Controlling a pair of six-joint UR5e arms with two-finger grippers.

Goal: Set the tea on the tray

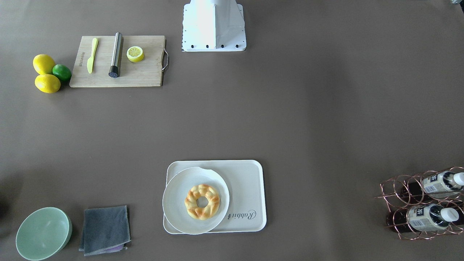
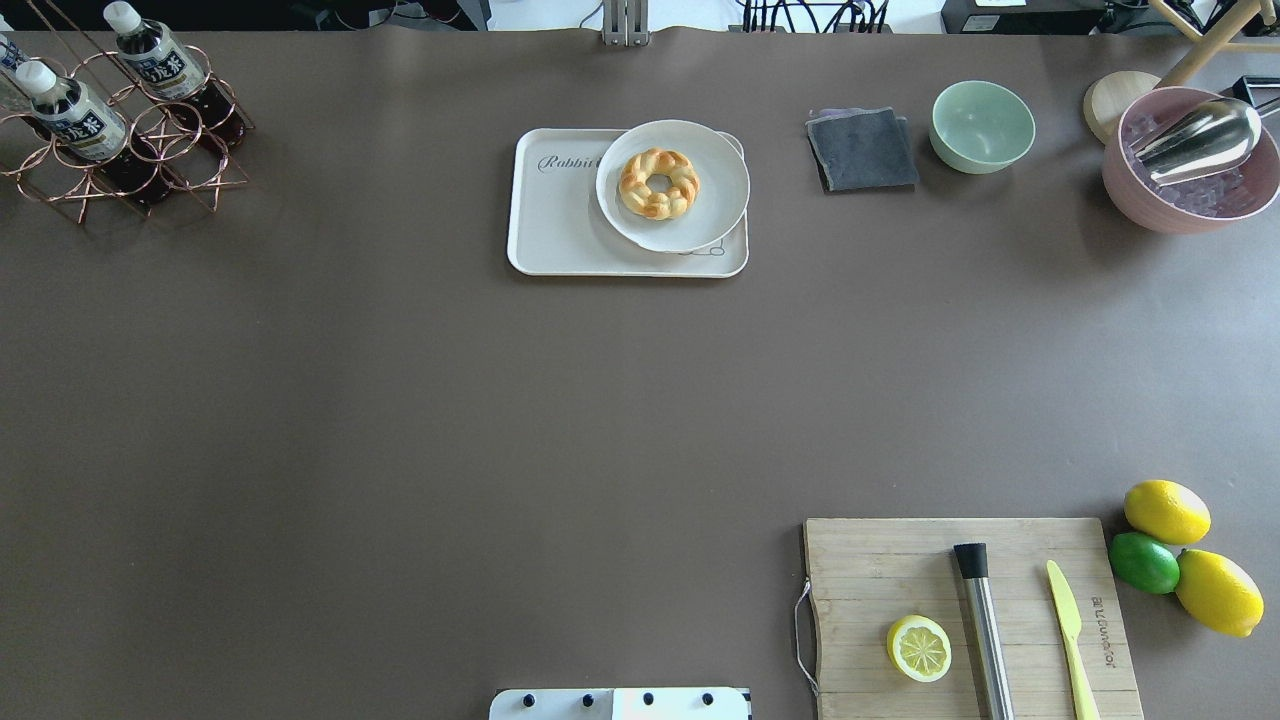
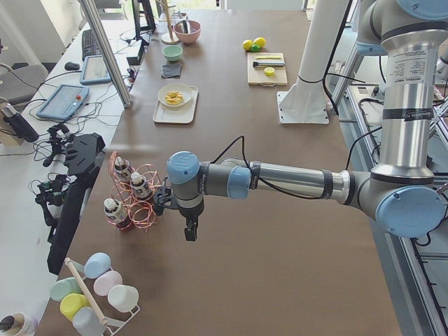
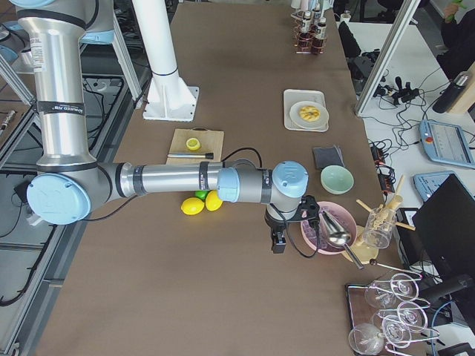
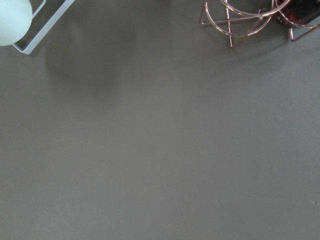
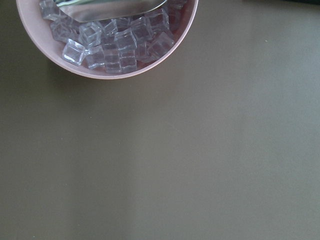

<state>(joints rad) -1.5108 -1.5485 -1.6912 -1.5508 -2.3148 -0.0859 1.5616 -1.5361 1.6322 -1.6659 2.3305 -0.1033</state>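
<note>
Three tea bottles [image 1: 438, 183] [image 1: 427, 217] with white caps lie in a copper wire rack [image 1: 402, 192] at the table's end; they also show in the overhead view [image 2: 75, 115] [image 2: 165, 65]. The cream tray [image 1: 246, 181] [image 2: 555, 220] holds a round plate on one half. My left gripper [image 3: 189, 231] hangs above the table just beside the rack [image 3: 136, 203]; I cannot tell whether it is open or shut. My right gripper [image 4: 278, 241] hangs beside a pink bowl [image 4: 326, 230]; I cannot tell its state either. No fingers show in the wrist views.
A white plate [image 1: 174, 203] with a doughnut [image 1: 202, 201] covers part of the tray. A cutting board [image 2: 960, 610] carries a lemon half, a steel muddler and a knife. Lemons and a lime [image 2: 1145, 562], a green bowl [image 2: 982, 125], a grey cloth [image 2: 862, 150] and an ice bowl [image 6: 107, 45] stand around.
</note>
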